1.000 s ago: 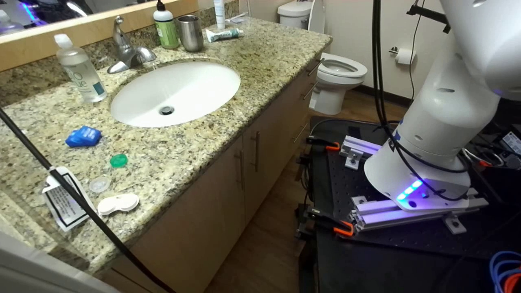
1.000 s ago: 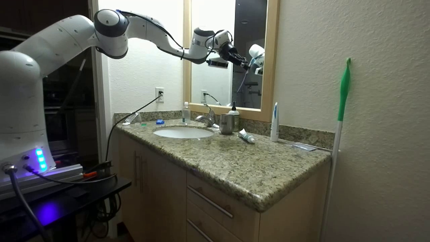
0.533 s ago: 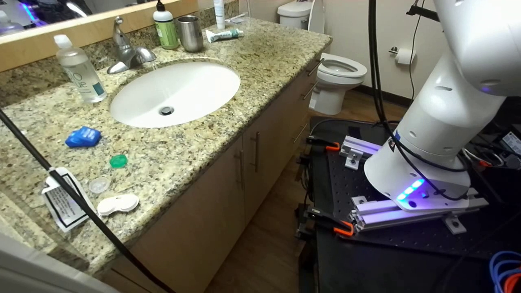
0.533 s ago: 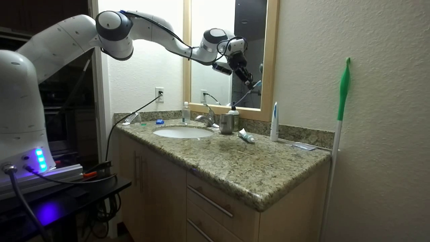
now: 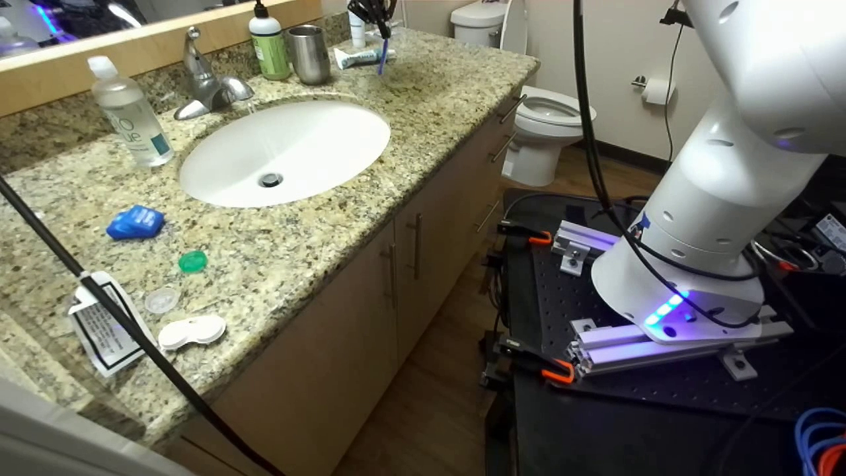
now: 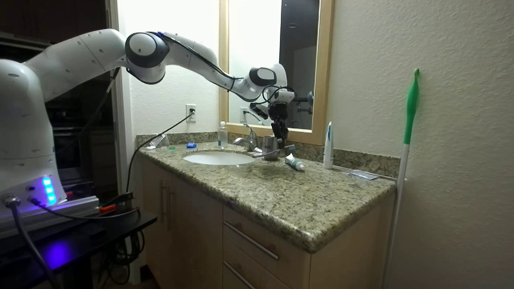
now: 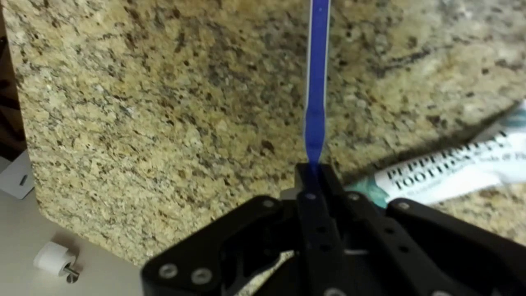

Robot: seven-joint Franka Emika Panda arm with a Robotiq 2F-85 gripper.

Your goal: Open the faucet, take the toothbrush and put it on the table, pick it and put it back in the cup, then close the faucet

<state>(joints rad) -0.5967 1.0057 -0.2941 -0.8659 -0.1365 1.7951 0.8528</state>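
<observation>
Where the toothbrush [image 7: 317, 74] enters the pincer [image 7: 315, 169], both fingertips are drawn together and clamp its blue-violet shaft. In the wrist view, the shaft projects forward from the grip and runs out at the top edge. In an exterior view, the head extends past the fingertips on the right, and the toothbrush crosses in front of the cup [image 6: 269, 143]. The pincer points downward, low over the speckled granite surface [image 6: 281, 192]; contact between toothbrush and surface cannot be determined. The cup stands upright on the surface, just beside a pump-top soap bottle [image 5: 269, 47]. A toothpaste tube [image 7: 460, 166] lies on its side near the pincer. The faucet [image 5: 210, 90] is mounted behind the sink basin [image 5: 324, 135] with lever pointing up; a faint streak below the spout is water running into the basin. A clear bottle [image 5: 132, 118] stands on the faucet's far side from the cup. Beyond the basin, the surface carries a blue object [image 5: 135, 222], a green disc [image 5: 192, 261] and a white two-lobed case [image 5: 192, 332]. Toward the opposite end, a white tube [image 6: 328, 150] stands upright, apart from the cup.
</observation>
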